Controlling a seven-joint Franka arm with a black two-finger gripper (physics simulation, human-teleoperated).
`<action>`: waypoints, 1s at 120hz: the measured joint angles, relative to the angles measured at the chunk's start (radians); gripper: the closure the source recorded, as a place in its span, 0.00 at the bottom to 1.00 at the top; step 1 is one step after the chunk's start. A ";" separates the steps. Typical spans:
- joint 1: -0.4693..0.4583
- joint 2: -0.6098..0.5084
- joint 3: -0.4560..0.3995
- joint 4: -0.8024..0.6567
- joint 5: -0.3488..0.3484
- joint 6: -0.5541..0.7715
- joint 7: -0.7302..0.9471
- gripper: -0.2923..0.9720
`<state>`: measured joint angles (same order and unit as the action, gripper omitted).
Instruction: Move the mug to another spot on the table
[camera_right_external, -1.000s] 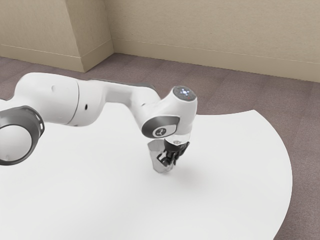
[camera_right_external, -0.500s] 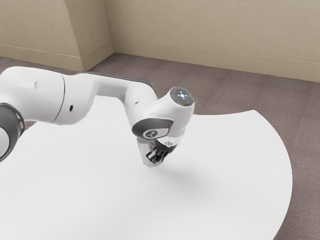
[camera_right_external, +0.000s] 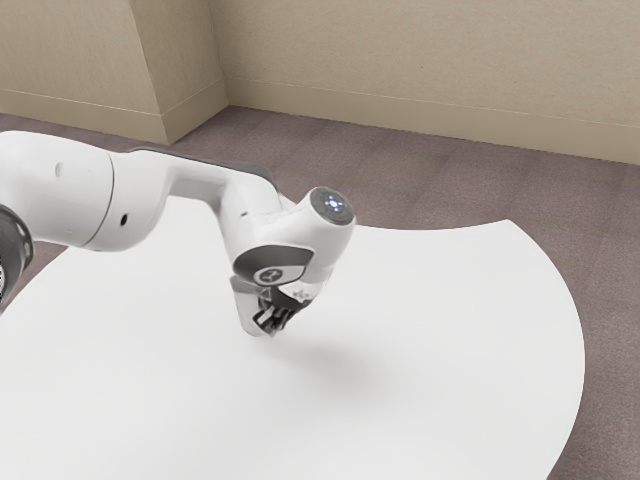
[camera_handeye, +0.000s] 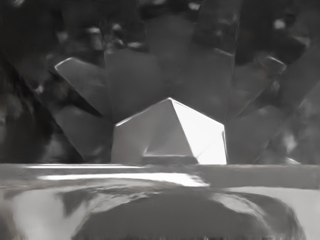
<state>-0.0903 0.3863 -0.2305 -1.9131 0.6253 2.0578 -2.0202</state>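
Mug (camera_right_external: 251, 306) sits right at the jaws, its wall apparently pinched between them, and hangs upright just below the gripper (camera_right_external: 273, 319), close over the table (camera_right_external: 450, 330), so setting it down likely needs only a straight descent.

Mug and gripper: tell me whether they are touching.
Touching. The exterior view shows the gripper clamped on the wall of the mug, its black fingers straddling the rim with no gap.

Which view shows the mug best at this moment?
The exterior view: it shows the mug's spot relative to the table, though the gripper partly covers it. The wrist view has the mug's shiny surface close up, without surroundings.
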 joint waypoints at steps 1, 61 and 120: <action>0.000 0.000 0.001 0.000 0.000 0.000 0.000 0.84; 0.005 0.033 0.085 -0.003 0.007 0.003 -0.007 0.84; 0.004 0.078 0.094 0.037 0.013 0.007 -0.003 0.85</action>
<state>-0.0860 0.4643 -0.1362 -1.8759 0.6386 2.0649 -2.0235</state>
